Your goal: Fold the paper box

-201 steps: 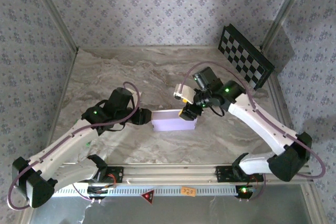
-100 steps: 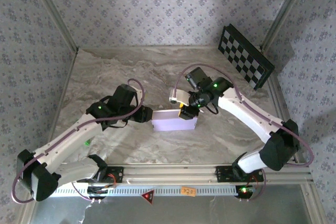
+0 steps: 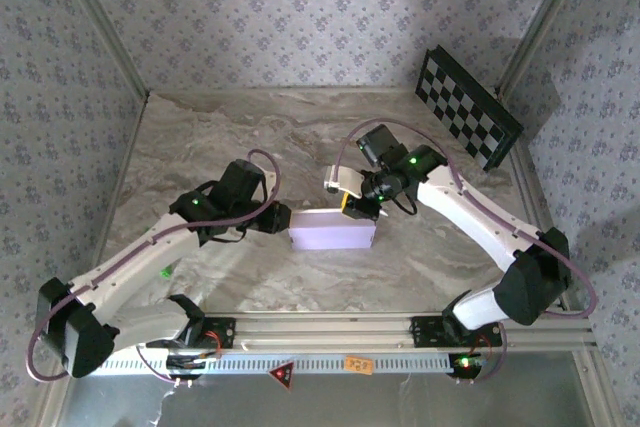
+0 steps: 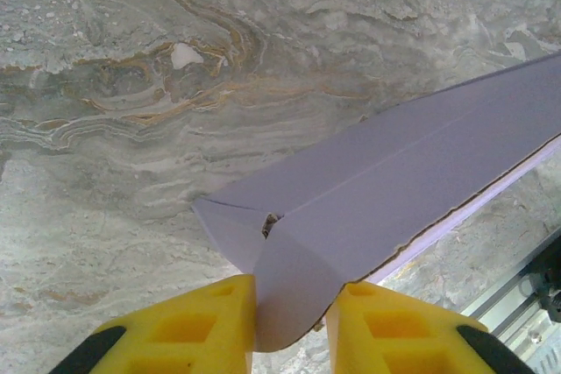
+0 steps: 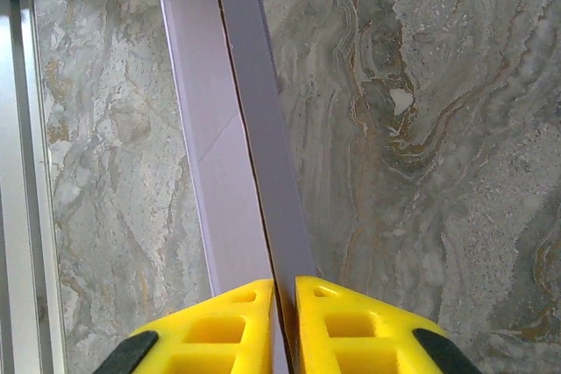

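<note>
Table (image 3: 200, 147): grey-brown marbled top, patterned walls (image 3: 300, 17) on three sides, metal rail (image 3: 330, 327) along the near edge by both arm bases.

Left arm (image 3: 130, 272) reaches in from the near left and right arm (image 3: 480, 222) from the near right. Both wrists meet near the middle of the table.

Checkerboard panel (image 3: 468, 107) leans in the far right corner, well beyond the right gripper and apart from it.

Paper box (image 3: 330, 232): pale lilac, lying on the table between the two grippers, its long side running from one to the other. Left gripper (image 3: 280, 219) sits at its left end, right gripper (image 3: 358, 209) at its far edge toward the right end.

Left wrist view: left gripper (image 4: 294, 291) is part open around a rounded lilac flap at the end of the box (image 4: 412, 172). The flap shows in the space between the yellow fingers (image 4: 197, 321), which have not yet closed on it. Ahead of the fingertips the box runs away up and to the right, with a crease along its length and a cut card edge on its right side. A small opening shows at the corner just ahead of the fingertips.

Right wrist view: right gripper (image 5: 285, 285) is clamped on a thin lilac panel of the box (image 5: 254, 85), seen nearly edge-on. Its yellow fingers (image 5: 346, 321) press the panel from both sides. The panel runs straight ahead from the fingertips. Left of the fingers lies the rest of the box, marked by a diagonal crease; right of them, marbled table
</note>
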